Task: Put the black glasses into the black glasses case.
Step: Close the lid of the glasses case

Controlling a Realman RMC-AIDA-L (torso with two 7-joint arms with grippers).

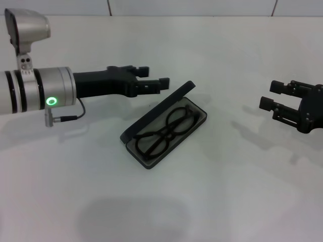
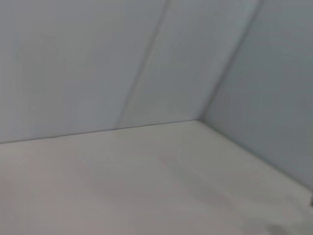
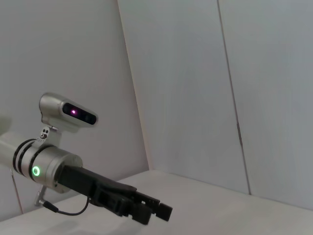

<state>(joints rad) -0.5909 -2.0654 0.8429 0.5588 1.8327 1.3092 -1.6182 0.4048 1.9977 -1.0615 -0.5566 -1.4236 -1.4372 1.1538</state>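
Glasses [image 1: 165,132] lie already inside the open case [image 1: 198,122], flat on the grey lining, lenses up, and their long axis follows the long axis of the case, which runs diagonal on the desk [image 1: 212,201], from near-left to far-right as I see it in the head view. The lid [image 1: 156,114] stands up along the far-left long edge of the case. My left tool [image 1: 154,80] hovers just behind this lid, very near to it, with its fingers spread and nothing between them; the right wrist view shows it the same way [image 3: 154,210]. My right tool [image 1: 275,96] is well apart, on the right side of the desk, also spread and empty. So the left arm is clearly the nearer one, and the case lies in front of it and a little toward the middle. I judge the placing is done. If the lid must be closed, the left tool should push it from behind, across the long axis.
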